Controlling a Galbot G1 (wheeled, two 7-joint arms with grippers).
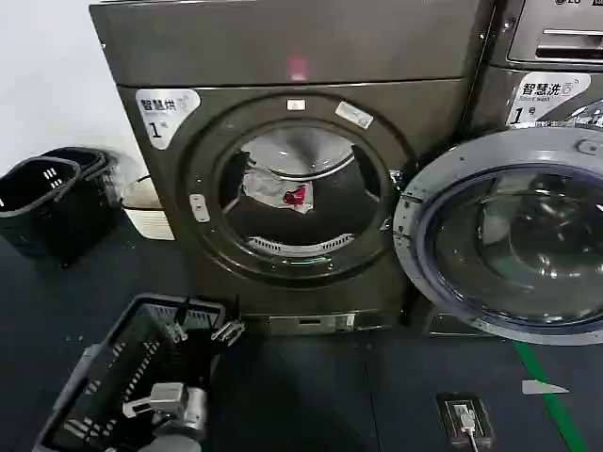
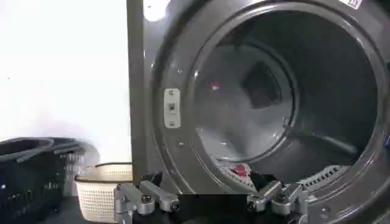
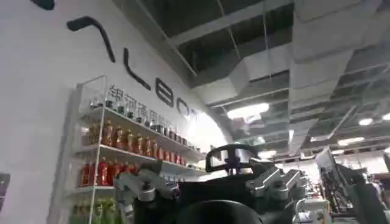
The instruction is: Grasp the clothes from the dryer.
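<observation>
at lower left of the head view, the left gripper [image 1: 203, 331] hangs with fingers spread wide, holding nothing, over a dark slatted plastic basket [image 1: 89, 395]. at centre, the large bronze-grey metal dryer [image 1: 283, 122] stands open; the small white-and-red clothes [image 1: 280, 190] lie inside its drum. the right gripper [image 3: 210, 185] points at a ceiling, fingers spread wide, holding nothing.

Brushed-metal dryer [image 1: 283, 85], cloth clothes [image 1: 278, 191]
</observation>
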